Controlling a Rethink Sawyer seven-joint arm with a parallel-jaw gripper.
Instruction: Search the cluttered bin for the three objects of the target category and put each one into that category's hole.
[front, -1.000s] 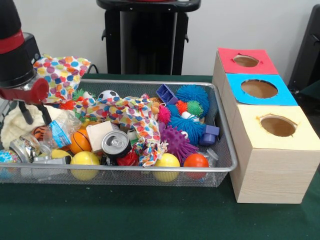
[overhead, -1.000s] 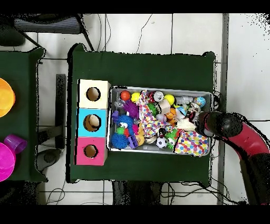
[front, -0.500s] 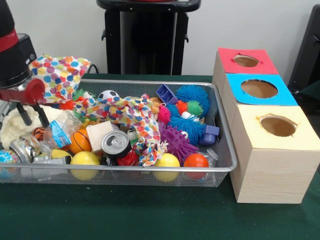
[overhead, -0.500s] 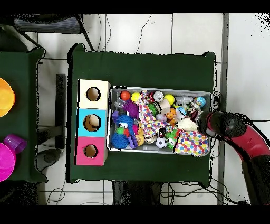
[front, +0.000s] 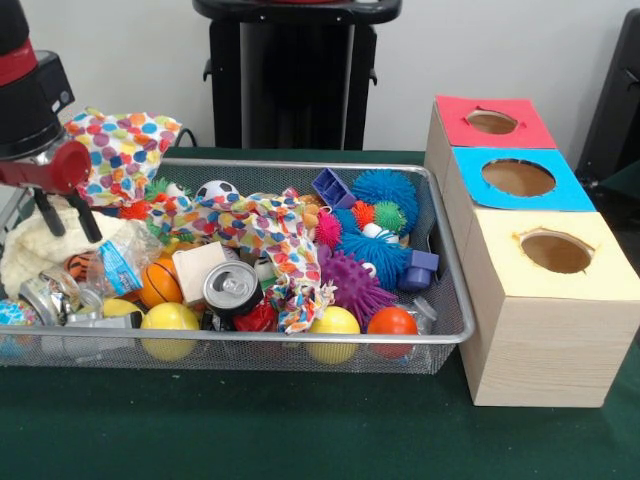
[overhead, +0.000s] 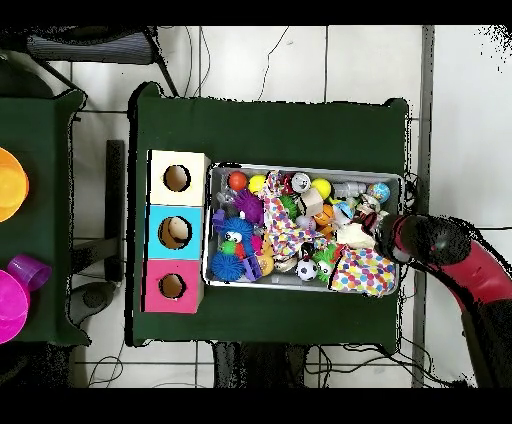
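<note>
The step in hand looks like the search itself. Nothing is gripped, and no category can be read from the scene, so which three things count as targets cannot be told.

On the green bench (front: 300, 430), the wire bin (front: 250, 352) has a front row of smooth balls against its near wall. A yellow ball (front: 170, 320) sits below the jaws and nearer the camera. A second yellow ball (front: 335, 322) and an orange ball (front: 392, 321) lie well off toward the boxes. Just behind that row, an opened can (front: 232, 288) and a pale wooden block (front: 197, 268) lie a short way boxward of the jaws. A crumpled plastic packet (front: 120, 262) is almost under them.

The jaws hang at the bin's end farthest from the boxes. They stand apart with nothing between them, above a cream fluffy lump (front: 30, 250) without touching it. A spotted cloth (front: 260, 225) trails from beside the jaws across the middle of the heap (it likely hides more beneath). Beyond it are the spiky toys, a purple one (front: 355, 285) and a blue one (front: 385, 190), well apart from the jaws.

Farthest from the jaws are the yellow box (front: 550, 300), blue box (front: 518, 178) and red box (front: 492, 122), each with a hole on top.

The next move probably calls for either dropping onto something near at hand or shifting the cloth aside. Any pick then needs a carry across the bin's whole length.
</note>
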